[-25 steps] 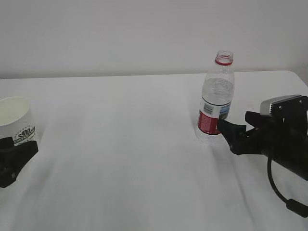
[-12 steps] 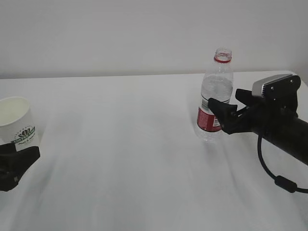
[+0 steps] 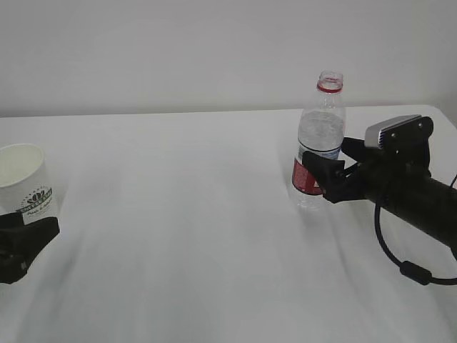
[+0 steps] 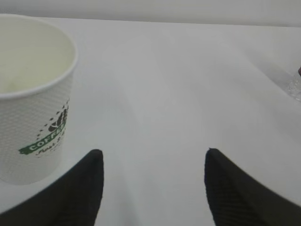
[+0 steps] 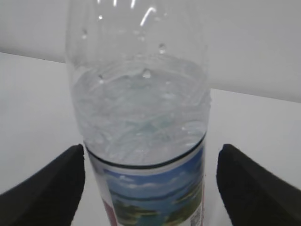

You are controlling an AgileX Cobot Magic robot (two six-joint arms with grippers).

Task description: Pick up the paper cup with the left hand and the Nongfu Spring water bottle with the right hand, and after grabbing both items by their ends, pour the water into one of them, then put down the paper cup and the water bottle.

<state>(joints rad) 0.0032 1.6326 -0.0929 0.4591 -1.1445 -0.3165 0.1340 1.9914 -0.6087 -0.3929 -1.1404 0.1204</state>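
The paper cup [image 3: 23, 179], white with a green logo, stands upright at the table's far left. My left gripper [image 3: 25, 239] sits low in front of it. In the left wrist view the cup [image 4: 33, 94] is left of the left finger, outside the open left gripper [image 4: 154, 151], which holds nothing. The Nongfu Spring water bottle [image 3: 319, 139] stands upright at the right, uncapped, with water [image 5: 141, 113] up to its shoulder. My right gripper [image 3: 327, 164] straddles it at label height. In the right wrist view the bottle [image 5: 146, 188] fills the space in the open right gripper [image 5: 151, 148], with a slim gap on each side.
The white table [image 3: 178, 229] runs between cup and bottle. A pale wall rises behind its far edge [image 3: 178, 112]. The right arm's black cable [image 3: 400, 268] loops down near the table's right side.
My right gripper has risen and moved left, from beside the bottle's base to around its label. The left gripper dropped slightly in front of the cup, then stayed still.
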